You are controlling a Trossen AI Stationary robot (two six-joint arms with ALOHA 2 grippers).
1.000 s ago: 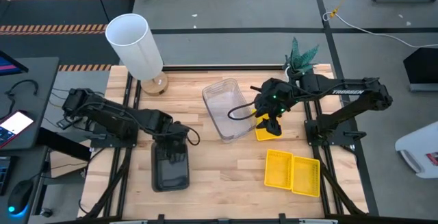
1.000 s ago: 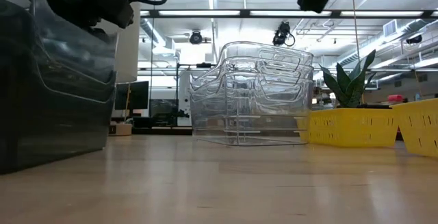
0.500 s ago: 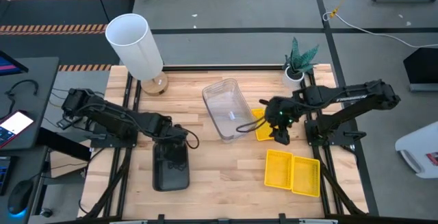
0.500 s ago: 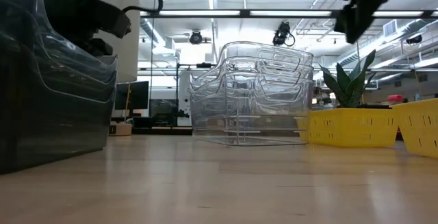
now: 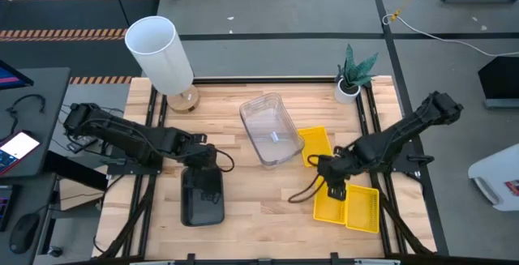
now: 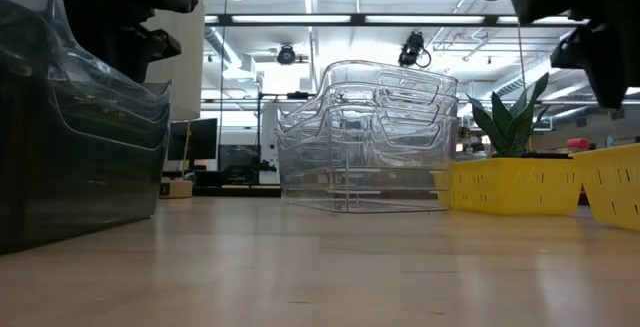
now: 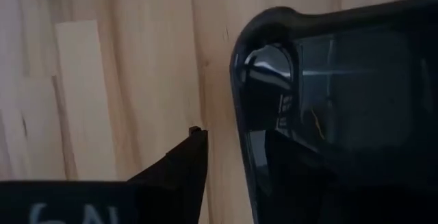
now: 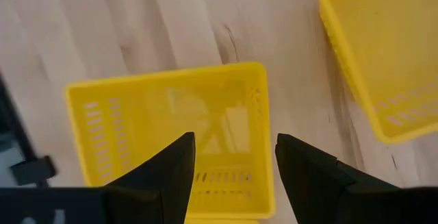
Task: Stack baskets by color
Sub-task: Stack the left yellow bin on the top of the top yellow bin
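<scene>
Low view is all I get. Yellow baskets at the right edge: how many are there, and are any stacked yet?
Observer: Three, none stacked. One yellow basket lies beside the clear stack. The inner front basket and the outer front basket sit side by side.
Operator: Right pincer?
Observer: The right pincer hangs open above the inner front basket, holding nothing.
Operator: Left?
Observer: The left pincer is at the back rim of the dark stack.

clear baskets (image 6: 365,137) ctr, grey stack (image 6: 75,147) left, yellow baskets (image 6: 515,185) right
</scene>
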